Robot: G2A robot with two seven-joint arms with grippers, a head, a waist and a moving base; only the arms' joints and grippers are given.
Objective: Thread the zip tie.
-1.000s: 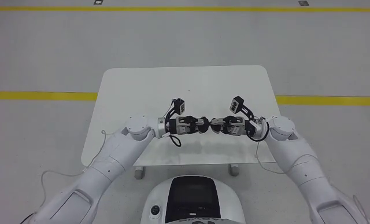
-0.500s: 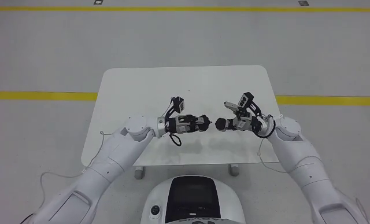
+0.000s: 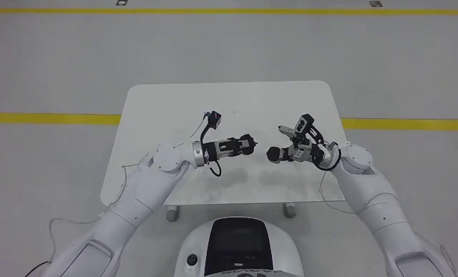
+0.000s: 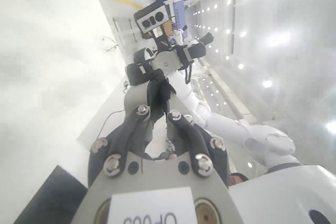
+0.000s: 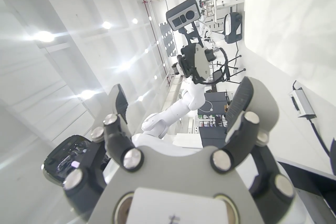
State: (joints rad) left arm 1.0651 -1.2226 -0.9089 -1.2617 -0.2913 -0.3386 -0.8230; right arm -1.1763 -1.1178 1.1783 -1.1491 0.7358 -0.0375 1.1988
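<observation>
Top view: the left gripper point(image 3: 248, 142) and right gripper point(image 3: 273, 154) hang above the near half of the white table point(image 3: 286, 105), tips facing each other with a clear gap between them. A second ago the two were nose to nose. Since then the right one has backed off toward its own side, and in the last half second the left wrist has rolled and edged a little toward the far side of the table. The zip tie is too small to make out from up here.

Left wrist view: the left gripper point(image 4: 158, 104) is closed tight, with the black zip tie point(image 4: 155, 89) pinched between its tips and bunched or folded there. Beyond it the right gripper point(image 4: 166, 63) faces this way, apart from the tie and not touching it.

Right wrist view: the right gripper point(image 5: 182, 93) stands wide open with nothing between its pads. The left gripper point(image 5: 199, 66) shows farther off, edge on.

So the right side has let go and the tie now rests with the left alone. That probably closes a joint feeding step. Whether the tail actually passed through the head cannot be told
</observation>
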